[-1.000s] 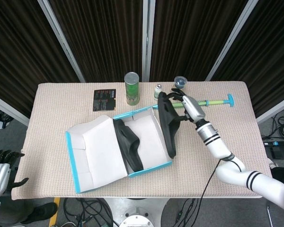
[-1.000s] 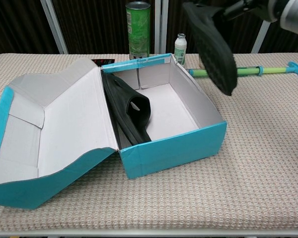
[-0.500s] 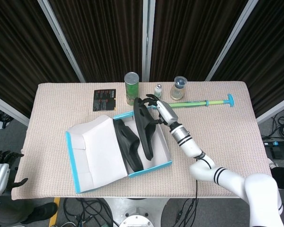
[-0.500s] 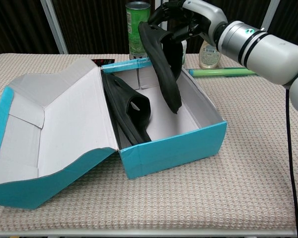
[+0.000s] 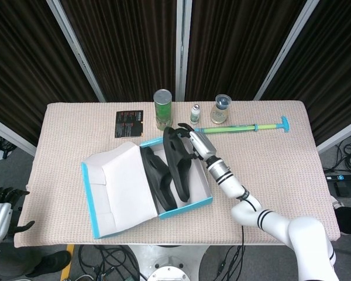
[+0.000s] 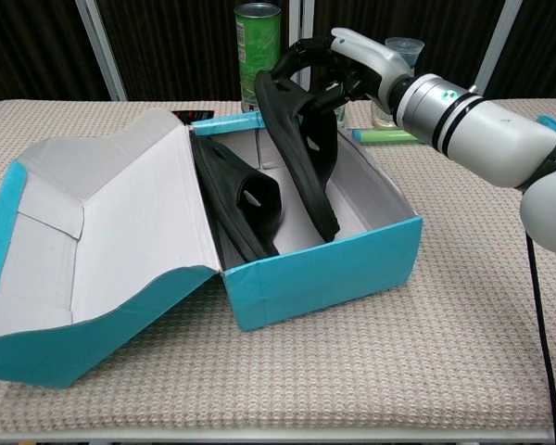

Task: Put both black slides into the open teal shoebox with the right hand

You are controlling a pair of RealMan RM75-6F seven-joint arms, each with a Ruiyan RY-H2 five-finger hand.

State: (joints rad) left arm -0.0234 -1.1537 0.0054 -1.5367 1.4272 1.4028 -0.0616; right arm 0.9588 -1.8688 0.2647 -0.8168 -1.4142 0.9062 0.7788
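Fingers (image 6: 320, 57) of right hand (image 6: 347, 60) curled around upper end of second black rubber slide (image 6: 301, 139), its lower tip down inside open teal cardboard shoebox (image 6: 334, 273) on beige woven bench (image 6: 445, 352). First black slide (image 6: 241, 199) already leaning inside, beside lid. Probably placing step; next: lower, release, withdraw. Left hand (image 5: 0, 211) idle off bench edge, fingers apparently holding nothing.

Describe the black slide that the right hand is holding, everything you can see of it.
The held slide is matte black and looks like soft rubber or foam, with a long sole and a broad strap band near its top. It stands tilted on end inside the open teal shoebox, its lower tip down near the front wall. The right hand grips its upper end above the box's back edge. The other black slide leans beside it, to its left; whether they touch is unclear.
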